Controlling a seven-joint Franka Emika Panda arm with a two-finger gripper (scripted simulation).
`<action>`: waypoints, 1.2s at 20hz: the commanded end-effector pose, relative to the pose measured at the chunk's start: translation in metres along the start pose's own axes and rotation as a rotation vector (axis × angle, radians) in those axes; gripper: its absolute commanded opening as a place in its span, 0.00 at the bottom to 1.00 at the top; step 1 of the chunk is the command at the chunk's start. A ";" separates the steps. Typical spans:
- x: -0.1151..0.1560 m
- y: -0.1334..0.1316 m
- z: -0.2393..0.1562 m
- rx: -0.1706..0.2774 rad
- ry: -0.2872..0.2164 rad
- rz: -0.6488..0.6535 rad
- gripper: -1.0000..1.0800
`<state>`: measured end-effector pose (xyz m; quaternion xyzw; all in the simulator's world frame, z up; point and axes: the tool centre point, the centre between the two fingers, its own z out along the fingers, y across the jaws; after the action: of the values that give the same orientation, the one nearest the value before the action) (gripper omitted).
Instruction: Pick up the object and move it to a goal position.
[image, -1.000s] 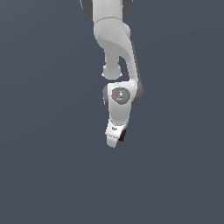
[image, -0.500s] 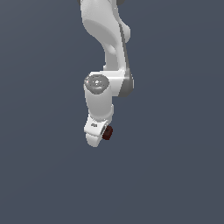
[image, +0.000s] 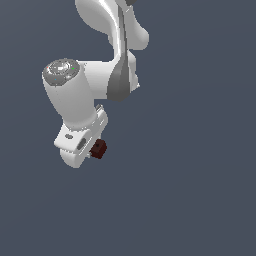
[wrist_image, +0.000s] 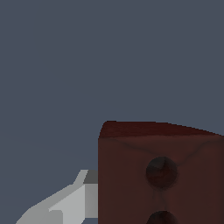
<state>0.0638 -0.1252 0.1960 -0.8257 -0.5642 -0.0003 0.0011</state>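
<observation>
One finger (wrist_image: 65, 203) showing beside the red-brown block (image: 98, 148), so seemingly pinching it below the white gripper (image: 88, 150), aloft against blank grey; judging this the carrying step, next needing steady travel toward an unseen goal

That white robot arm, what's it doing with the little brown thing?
The white robot arm is carrying a small red-brown block in its tool. The block sits pinched at the tool's tip, held up against a plain grey background with nothing under it. In the wrist view the block fills the corner, showing dark round dots on one face, with a grey finger against its side. No goal marker shows.
</observation>
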 end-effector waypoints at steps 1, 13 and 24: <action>-0.014 0.013 -0.018 -0.001 0.001 -0.001 0.00; -0.058 0.055 -0.071 -0.001 -0.001 0.000 0.00; -0.070 0.068 -0.085 -0.001 -0.002 0.000 0.00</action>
<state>0.1013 -0.2141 0.2787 -0.8258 -0.5640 0.0007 0.0010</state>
